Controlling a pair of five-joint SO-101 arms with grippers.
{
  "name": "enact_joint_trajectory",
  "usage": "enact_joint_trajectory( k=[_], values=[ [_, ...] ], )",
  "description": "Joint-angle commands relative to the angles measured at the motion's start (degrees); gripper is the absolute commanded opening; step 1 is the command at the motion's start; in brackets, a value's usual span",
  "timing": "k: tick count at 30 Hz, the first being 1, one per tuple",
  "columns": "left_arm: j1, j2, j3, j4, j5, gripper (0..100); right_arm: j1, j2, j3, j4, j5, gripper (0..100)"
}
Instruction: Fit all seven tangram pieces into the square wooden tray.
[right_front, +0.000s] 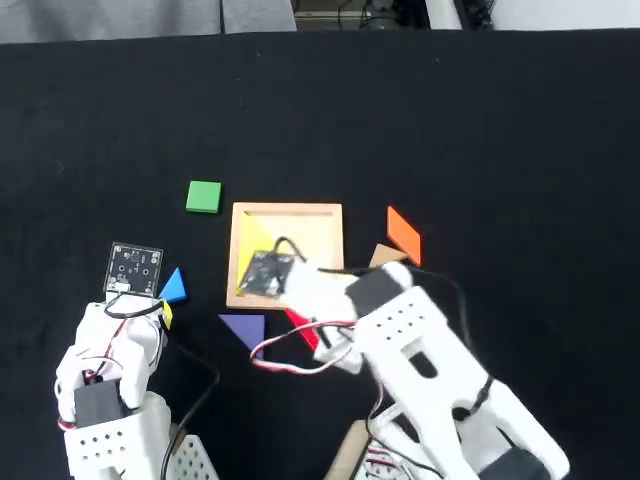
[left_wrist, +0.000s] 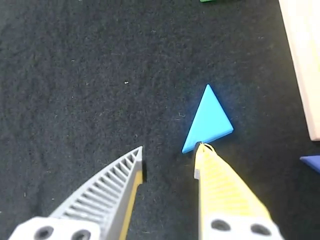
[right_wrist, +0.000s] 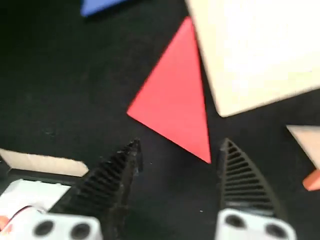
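Note:
The square wooden tray (right_front: 300, 225) holds a yellow piece (right_front: 254, 243). In the left wrist view my left gripper (left_wrist: 170, 150) stands open, its yellow finger (left_wrist: 217, 185) touching a corner of the small blue triangle (left_wrist: 209, 121). That blue triangle (right_front: 174, 286) lies left of the tray, just ahead of the left gripper (right_front: 160, 308). My right gripper (right_wrist: 180, 145) is open above the red triangle (right_wrist: 177, 100), one red corner between the fingertips. The red triangle (right_front: 300, 328) lies by the tray's near edge, partly under the right arm (right_front: 400, 320).
A green square (right_front: 204, 196) lies beyond the tray's left corner. An orange parallelogram (right_front: 404, 235) and a tan triangle (right_front: 385, 255) lie right of the tray. A dark blue triangle (right_front: 244, 328) lies next to the red one. The tray corner (right_wrist: 250, 45) is close to the right gripper.

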Motion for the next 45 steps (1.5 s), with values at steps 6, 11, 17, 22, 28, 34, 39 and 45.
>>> enact_joint_trajectory(
  k=[6,11,17,22,28,34,39,45],
  values=[
    [0.57,-0.70,1.19,-1.32,-0.09,18,-6.68,-0.84,3.56,-6.15,-2.11,31.2],
    [0.57,-0.70,1.19,-1.32,-0.09,18,-6.68,-0.84,7.60,-9.93,-0.88,33.8],
    [0.57,-0.70,1.19,-1.32,-0.09,18,-6.77,-0.13,7.87,-11.87,-0.88,33.9],
    [0.57,-0.70,1.19,-1.32,-0.09,18,-6.86,5.49,7.78,-13.36,-0.88,33.7],
    [0.57,-0.70,1.19,-1.32,-0.09,18,-6.68,12.70,6.37,-16.70,-0.97,33.7],
    [0.57,-0.70,1.19,-1.32,-0.09,18,-6.86,15.87,5.14,-16.35,-0.88,33.7],
    [0.57,-0.70,1.19,-1.32,-0.09,18,-7.03,16.31,5.85,-14.42,1.49,33.7],
    [0.57,-0.70,1.19,-1.32,-0.09,18,-7.03,15.60,6.81,-14.24,2.37,33.6]
  ],
)
